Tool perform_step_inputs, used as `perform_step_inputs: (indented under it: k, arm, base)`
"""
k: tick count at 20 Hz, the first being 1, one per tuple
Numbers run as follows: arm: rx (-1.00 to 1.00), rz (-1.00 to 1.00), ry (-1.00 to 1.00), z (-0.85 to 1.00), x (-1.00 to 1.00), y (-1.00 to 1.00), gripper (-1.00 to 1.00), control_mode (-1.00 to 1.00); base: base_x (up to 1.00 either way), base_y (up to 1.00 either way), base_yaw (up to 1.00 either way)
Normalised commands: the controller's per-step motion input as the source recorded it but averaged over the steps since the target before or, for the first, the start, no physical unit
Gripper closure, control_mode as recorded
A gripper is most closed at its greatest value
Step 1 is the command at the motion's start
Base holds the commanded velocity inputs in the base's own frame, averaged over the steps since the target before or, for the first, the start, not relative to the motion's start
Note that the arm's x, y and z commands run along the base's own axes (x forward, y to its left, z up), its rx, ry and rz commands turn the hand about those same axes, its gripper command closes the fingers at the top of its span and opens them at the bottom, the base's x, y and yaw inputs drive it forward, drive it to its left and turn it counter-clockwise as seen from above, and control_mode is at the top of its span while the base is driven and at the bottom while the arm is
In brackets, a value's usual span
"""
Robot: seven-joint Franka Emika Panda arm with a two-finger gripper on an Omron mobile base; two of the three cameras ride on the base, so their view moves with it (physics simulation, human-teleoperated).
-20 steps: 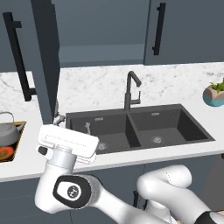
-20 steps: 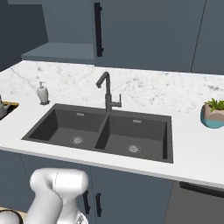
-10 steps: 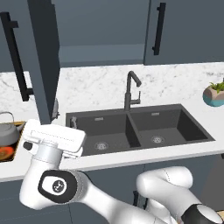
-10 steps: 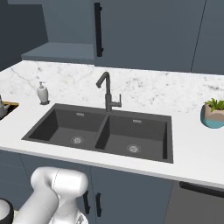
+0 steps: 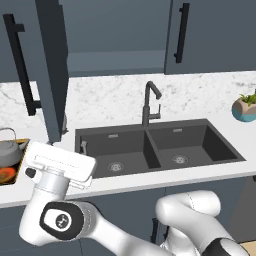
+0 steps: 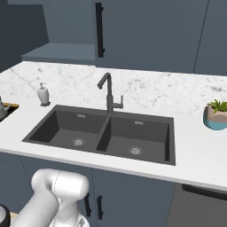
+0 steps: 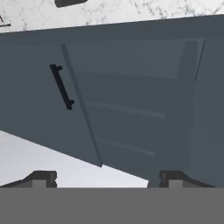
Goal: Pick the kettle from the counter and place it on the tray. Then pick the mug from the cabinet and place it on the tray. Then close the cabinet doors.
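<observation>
I am holding the gripper [image 7: 106,177] spread and empty, facing the open cabinet [image 7: 131,109]. The kettle [image 5: 9,151] is sitting on the tray [image 5: 10,176] left of the sink [image 5: 155,147]; only the doors remaining.

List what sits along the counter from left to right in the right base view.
Tray at the left edge → soap dispenser → sink with its faucet → potted plant.

Here's the arm [image 5: 125,235], glossy white rounded links with dark joint rings, a black round cap bearing a small white mark, and a flat white boxy hand [image 5: 60,165] up top.
</observation>
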Motion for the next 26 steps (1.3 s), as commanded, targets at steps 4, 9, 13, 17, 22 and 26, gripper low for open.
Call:
perform_step_inputs:
  k: [4,9,13,17,22,26]
  arm:
    - [0.00,0.00,0.00,-0.03,0.03,0.34,-1.00,-1.00]
    - [0.00,0.00,0.00,0.28,0.05,0.29,-1.00,-1.00]
    - [0.00,-0.03,0.01,0.42,0.00,0.04,-1.00,-1.00]
    - [0.01,-0.15,0.02,0.30,0.00,-0.48,-1.00,-1.00]
    - [0.06,-0.16,0.03,0.12,0.00,-0.74,-1.00,-1.00]
    - [0.10,-0.12,0.03,0.16,0.00,-0.90,-1.00,-1.00]
  base:
    - [0.00,0.00,0.00]
    - [0.00,0.00,0.00]
    - [0.00,0.00,0.00]
    - [0.00,0.00,0.00]
    - [0.00,0.00,0.00]
    - [0.00,0.00,0.00]
